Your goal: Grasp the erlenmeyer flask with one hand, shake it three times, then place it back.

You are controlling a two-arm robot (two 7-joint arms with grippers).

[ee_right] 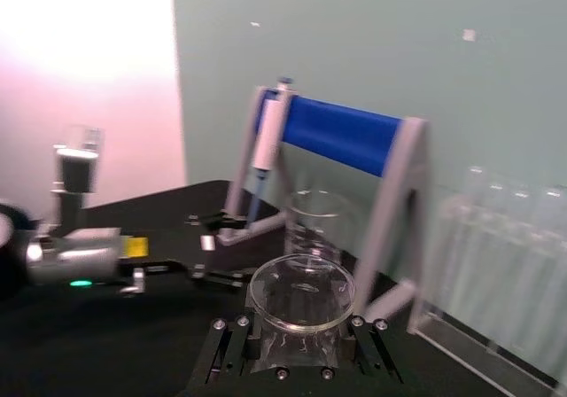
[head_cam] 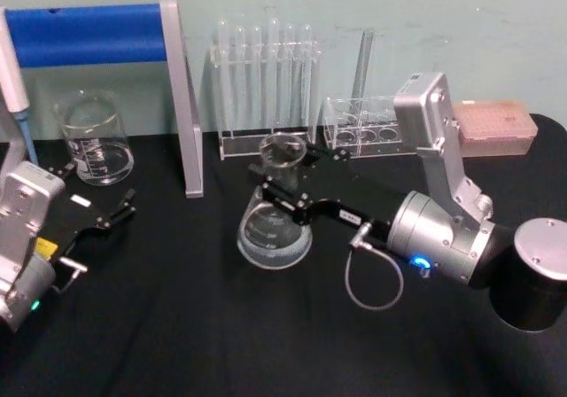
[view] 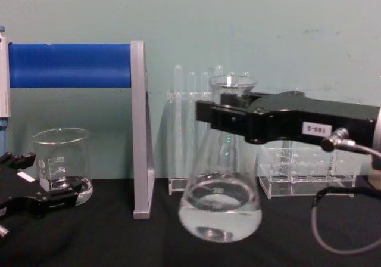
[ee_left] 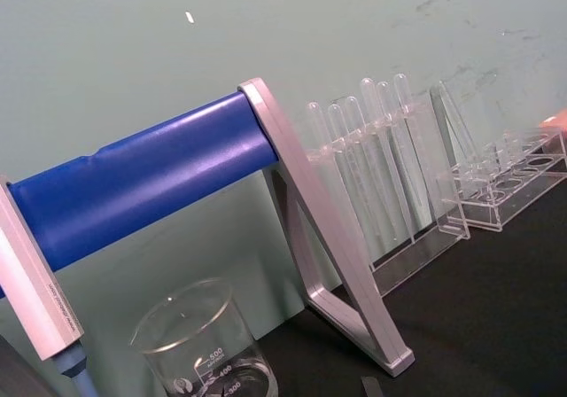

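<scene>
erlenmeyer flask, seemingly tilted, has its neck gripped by the right end effector.

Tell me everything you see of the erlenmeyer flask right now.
The erlenmeyer flask is clear glass: wide round base, narrow neck, flared rim, white graduation marks, clear liquid at the bottom. It is upright before the test tube rack, the right gripper shut on its neck. It is held clear of the black cloth.
</scene>
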